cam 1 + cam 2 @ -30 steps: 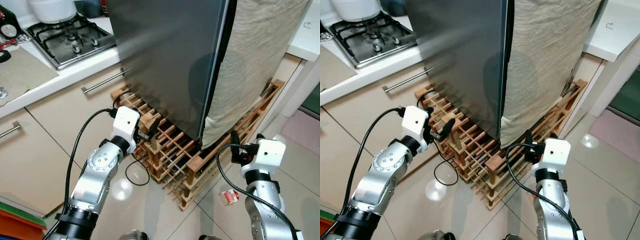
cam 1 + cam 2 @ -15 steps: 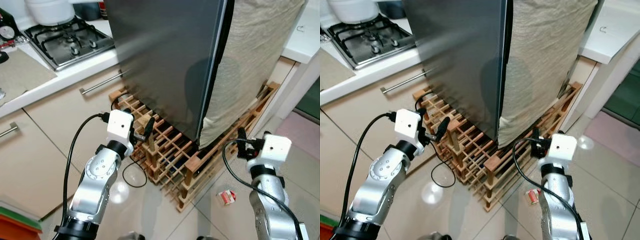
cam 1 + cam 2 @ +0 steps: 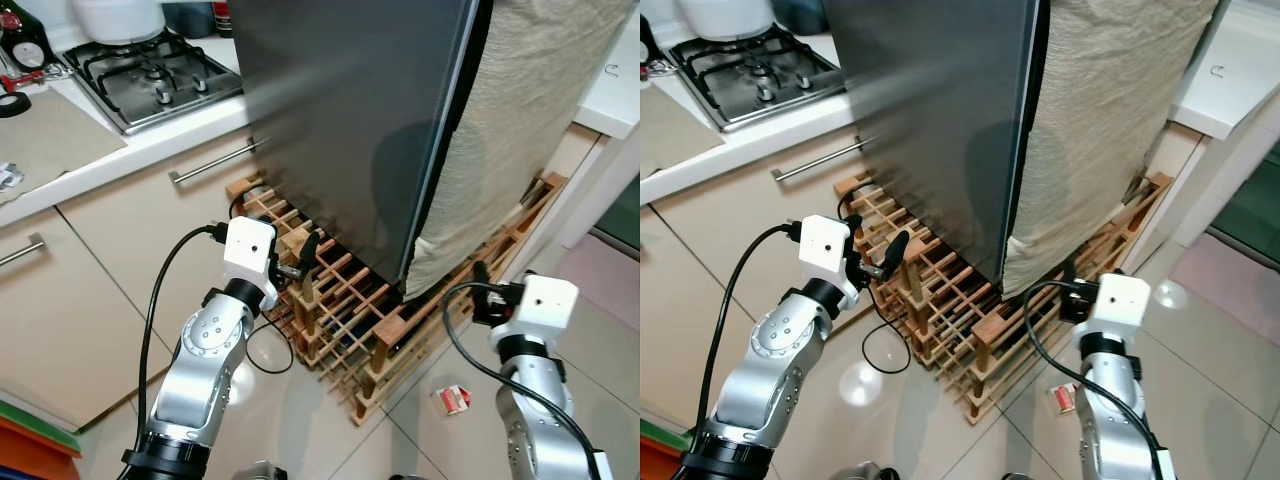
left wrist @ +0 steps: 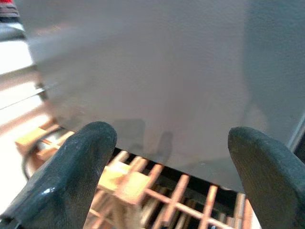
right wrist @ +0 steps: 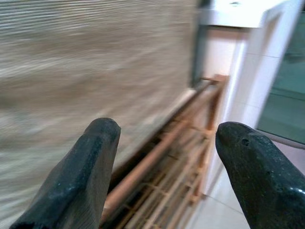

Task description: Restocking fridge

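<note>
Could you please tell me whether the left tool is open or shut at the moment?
Open. In the left wrist view the left tool shows its two black fingers set wide apart, with the grey fridge door and wooden rack showing between them.

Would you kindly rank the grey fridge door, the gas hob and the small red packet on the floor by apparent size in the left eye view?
1. Fridge door
2. Gas hob
3. Red packet
</note>
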Tool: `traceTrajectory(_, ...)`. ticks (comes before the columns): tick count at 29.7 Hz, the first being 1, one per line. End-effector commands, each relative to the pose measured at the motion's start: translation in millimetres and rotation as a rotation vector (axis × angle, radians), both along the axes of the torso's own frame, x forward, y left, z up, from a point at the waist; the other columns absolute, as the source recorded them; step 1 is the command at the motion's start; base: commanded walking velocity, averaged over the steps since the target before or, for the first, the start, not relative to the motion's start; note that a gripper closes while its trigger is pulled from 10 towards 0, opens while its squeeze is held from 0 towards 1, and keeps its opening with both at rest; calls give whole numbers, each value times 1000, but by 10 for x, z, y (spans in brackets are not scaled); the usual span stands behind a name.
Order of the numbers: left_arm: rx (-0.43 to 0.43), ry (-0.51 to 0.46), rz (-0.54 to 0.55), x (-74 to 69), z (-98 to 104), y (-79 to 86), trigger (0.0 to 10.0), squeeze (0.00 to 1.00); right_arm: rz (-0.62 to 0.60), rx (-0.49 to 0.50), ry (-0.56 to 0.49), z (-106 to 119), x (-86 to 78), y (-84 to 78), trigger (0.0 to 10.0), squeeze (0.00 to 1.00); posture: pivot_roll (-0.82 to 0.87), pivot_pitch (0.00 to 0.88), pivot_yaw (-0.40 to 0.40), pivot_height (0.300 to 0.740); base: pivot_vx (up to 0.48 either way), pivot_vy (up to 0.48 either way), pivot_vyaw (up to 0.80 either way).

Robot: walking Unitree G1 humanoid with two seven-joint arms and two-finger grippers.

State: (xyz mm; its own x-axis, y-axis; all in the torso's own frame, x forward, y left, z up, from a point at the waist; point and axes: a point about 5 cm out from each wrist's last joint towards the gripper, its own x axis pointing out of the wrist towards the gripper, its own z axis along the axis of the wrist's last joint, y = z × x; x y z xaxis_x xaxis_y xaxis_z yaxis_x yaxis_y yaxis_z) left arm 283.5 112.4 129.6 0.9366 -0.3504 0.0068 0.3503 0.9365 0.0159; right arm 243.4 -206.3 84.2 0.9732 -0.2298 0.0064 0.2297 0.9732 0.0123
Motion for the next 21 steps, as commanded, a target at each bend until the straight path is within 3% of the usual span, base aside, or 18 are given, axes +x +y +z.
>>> traceTrajectory(1, -32, -22, -27, 20, 75, -111, 10000, 0, 6, -37, -21, 79, 8, -58, 10000, 8, 11, 106, 23, 740, 0, -480, 0)
traceTrajectory(3, -26, -35, -23, 45, 77, -133, 10000, 0, 11, -39, -24, 99, 30, -67, 10000, 12, 11, 94, 18, 740, 0, -480, 0)
traceTrajectory(12, -48, -68, 2, 199, 205, -175, 10000, 0, 48, -64, -53, 205, 215, -61, 10000, 12, 20, 53, -3, 740, 0, 0, 0)
traceTrajectory(17, -75, -68, -5, 203, 240, -204, 10000, 0, 58, -66, -54, 209, 228, -48, 10000, 12, 26, 47, -1, 740, 0, 0, 0)
traceTrajectory(21, -99, -59, -72, 271, 289, -385, 10000, 0, 65, -60, -49, 176, 220, -18, 10000, 12, 20, 30, 5, 740, 0, 0, 0)
